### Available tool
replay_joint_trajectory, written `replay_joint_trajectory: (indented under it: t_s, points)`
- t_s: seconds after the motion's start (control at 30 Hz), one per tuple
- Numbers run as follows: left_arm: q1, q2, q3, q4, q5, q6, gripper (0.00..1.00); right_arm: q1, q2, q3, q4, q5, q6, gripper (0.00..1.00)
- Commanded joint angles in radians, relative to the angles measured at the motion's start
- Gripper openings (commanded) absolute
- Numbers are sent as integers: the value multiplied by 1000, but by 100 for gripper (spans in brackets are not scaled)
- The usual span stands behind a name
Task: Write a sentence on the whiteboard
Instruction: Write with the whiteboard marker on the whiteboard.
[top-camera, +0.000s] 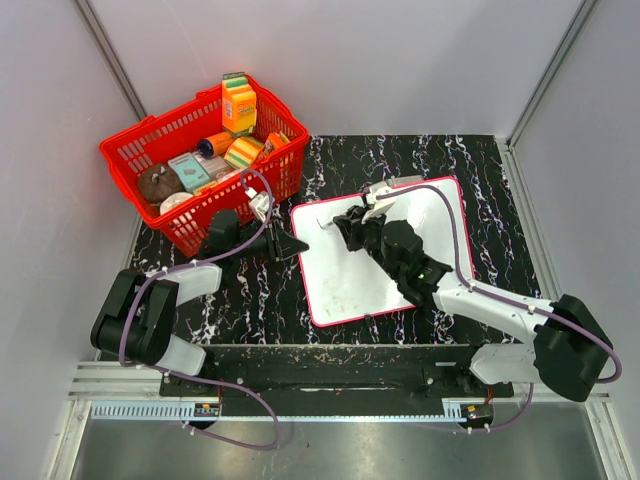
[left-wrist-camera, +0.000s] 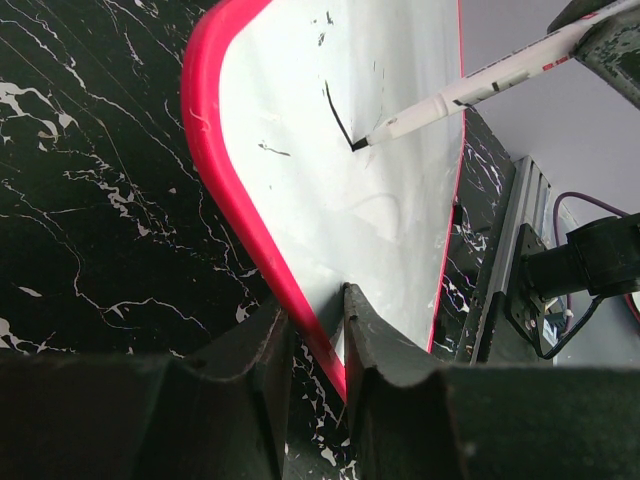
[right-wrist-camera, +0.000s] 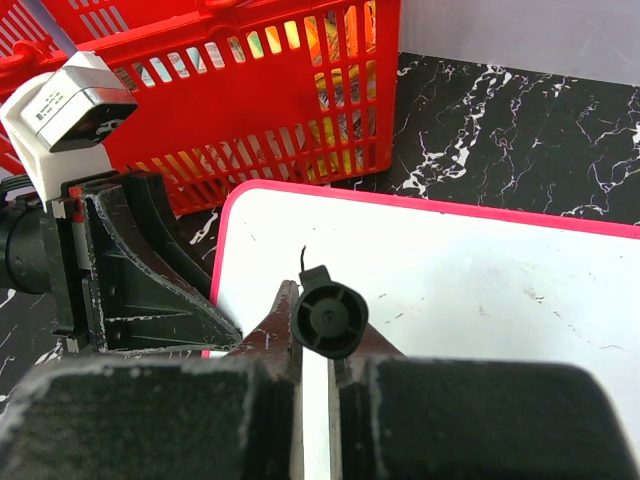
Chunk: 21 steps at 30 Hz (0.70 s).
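The whiteboard (top-camera: 345, 285) is tilted up off the worktop (top-camera: 480, 160), its left rim pinched in the left arm's jaws, while the right arm's jaws, clamped on a marker (left-wrist-camera: 470, 88), slant its tip leftward onto the board's upper-left area.

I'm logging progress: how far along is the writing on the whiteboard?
Barely begun. Done: one short black stroke on the whiteboard. In hand: the left gripper clamps its frame, the right gripper holds the marker, tip at the stroke's end. Left: nearly the whole sentence.
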Motion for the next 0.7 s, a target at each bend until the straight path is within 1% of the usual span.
replay_joint_trajectory:
  t_s: [0.0, 0.43, 0.67]
  points:
    - [-28, 14, 21, 13, 1, 94, 0, 8, -2, 8, -29, 46, -6, 0]
    - [-30, 16, 22, 13, 4, 96, 0, 8, 61, 105, -35, 127, -41, 0]
    - [-30, 16, 22, 12, 6, 96, 0, 8, 80, 120, -32, 147, -61, 0]
